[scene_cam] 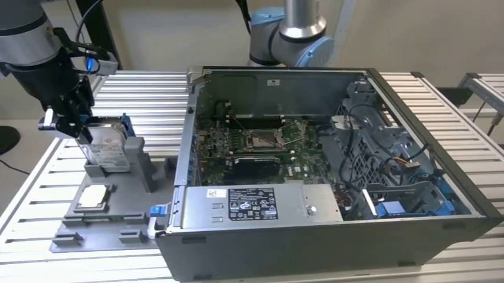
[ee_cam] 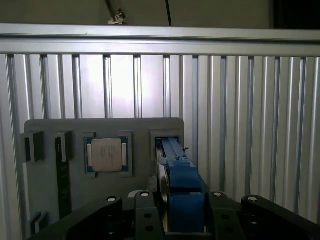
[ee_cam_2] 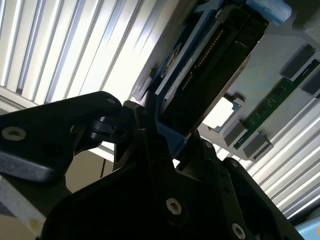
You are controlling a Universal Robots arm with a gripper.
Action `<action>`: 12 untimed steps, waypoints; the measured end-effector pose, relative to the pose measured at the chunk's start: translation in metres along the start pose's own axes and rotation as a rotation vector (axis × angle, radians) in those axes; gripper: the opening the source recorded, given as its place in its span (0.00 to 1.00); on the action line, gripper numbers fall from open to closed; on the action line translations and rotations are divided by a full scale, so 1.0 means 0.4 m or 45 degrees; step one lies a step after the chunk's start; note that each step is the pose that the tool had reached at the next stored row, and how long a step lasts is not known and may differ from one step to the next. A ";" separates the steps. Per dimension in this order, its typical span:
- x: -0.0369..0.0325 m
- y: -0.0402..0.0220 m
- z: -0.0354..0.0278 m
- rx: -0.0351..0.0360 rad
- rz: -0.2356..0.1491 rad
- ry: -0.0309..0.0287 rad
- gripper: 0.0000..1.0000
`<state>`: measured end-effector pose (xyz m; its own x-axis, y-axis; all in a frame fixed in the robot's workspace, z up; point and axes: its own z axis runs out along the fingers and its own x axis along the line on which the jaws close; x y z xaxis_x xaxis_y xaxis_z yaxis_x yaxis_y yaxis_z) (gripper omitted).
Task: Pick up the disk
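One disk [scene_cam: 106, 147] stands on edge in a slot of the grey tray [scene_cam: 110, 233], at the middle left of the exterior view, beside the open computer case [scene_cam: 315, 247]. The gripper [scene_cam: 79, 127] sits over the disk's upper end. In the first wrist view the disk's blue-framed edge runs in between the fingers [ee_cam: 147, 215]. The jaws are drawn in to the disk's thickness and appear to clamp its two flat faces, with nothing else in them. The disk has not left its slot. A square chip [scene_cam: 93, 196] lies flat on the tray nearby, apart from the disk. The disk looks rigid and fairly heavy for its size. Its smooth metal faces could slip, and it is probably sensitive to knocks. A hold across the flat faces near the upper end, square to the slot, seems soundest. The plastic frame looks the weaker place to squeeze.
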<state>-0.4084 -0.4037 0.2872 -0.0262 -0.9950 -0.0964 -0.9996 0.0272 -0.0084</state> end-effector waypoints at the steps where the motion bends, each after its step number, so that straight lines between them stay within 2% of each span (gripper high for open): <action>1: 0.000 0.000 0.000 0.0000 0.000 0.0000 0.00; 4: 0.000 0.000 0.000 -0.0003 0.000 0.0001 0.00; 5: 0.000 0.000 0.000 -0.0007 0.000 -0.0024 0.00; 7: 0.000 0.000 0.003 -0.0010 0.000 -0.0182 0.00; 8: 0.001 0.000 0.006 -0.0007 0.000 -0.0224 0.00; 9: 0.001 0.000 0.008 -0.0008 0.000 -0.0222 0.00; 10: 0.001 0.000 0.009 -0.0015 0.001 -0.0163 0.00; 12: 0.001 0.000 0.010 -0.0013 0.000 0.0068 0.00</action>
<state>-0.4083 -0.4039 0.2834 -0.0263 -0.9955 -0.0911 -0.9996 0.0271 -0.0074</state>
